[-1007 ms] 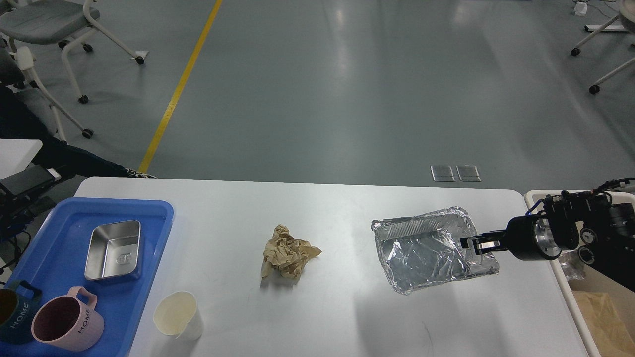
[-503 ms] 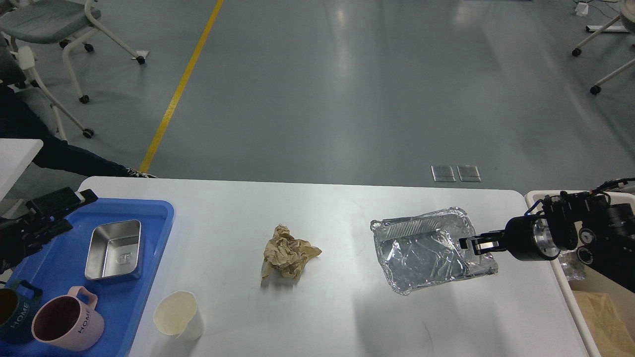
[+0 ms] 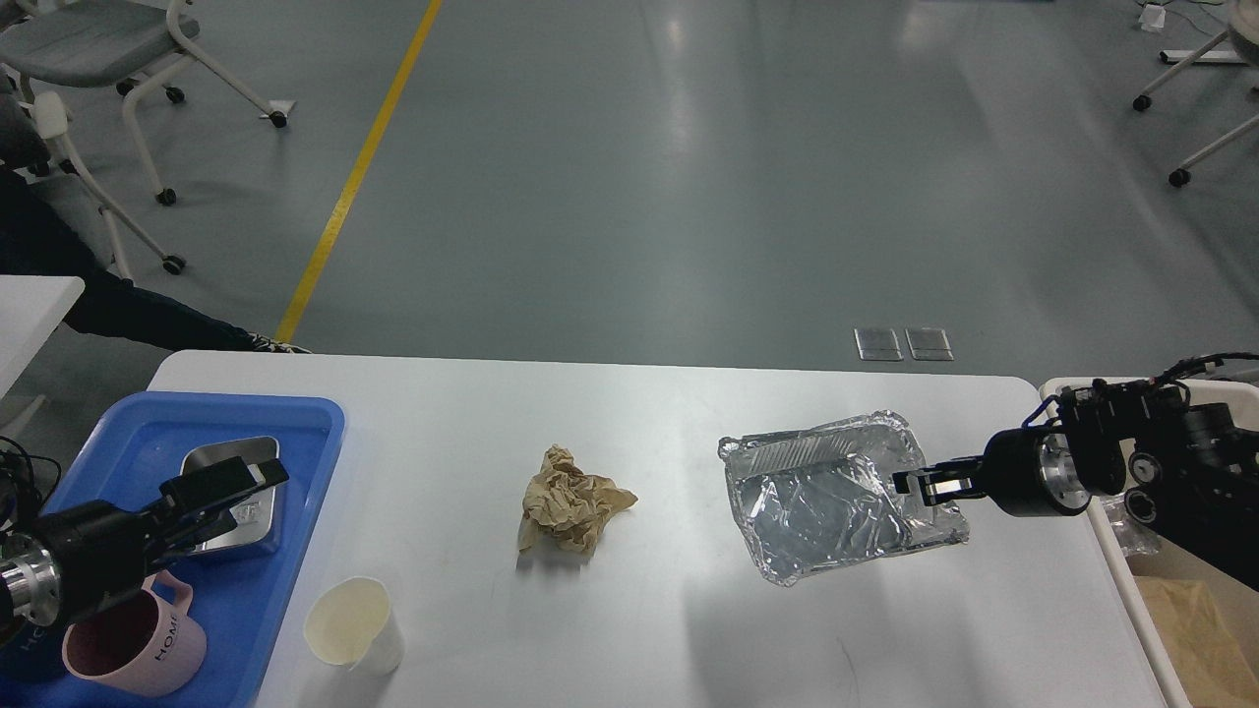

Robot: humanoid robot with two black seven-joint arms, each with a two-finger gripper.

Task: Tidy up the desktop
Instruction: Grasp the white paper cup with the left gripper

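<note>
Smooth white desktop (image 3: pixel 669 610), crumpled brown paper (image 3: pixel 570 509), right hand (image 3: pixel 922 485) pinching dented foil tray (image 3: pixel 831 501)

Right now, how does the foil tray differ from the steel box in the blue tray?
The foil tray is crumpled and thin, held above the desktop; the steel box is smooth and rigid, sitting in the blue tray. The right gripper pinches the foil tray's rim; the left gripper only hovers open over the steel box. Both are silver, rectangular and empty.
</note>
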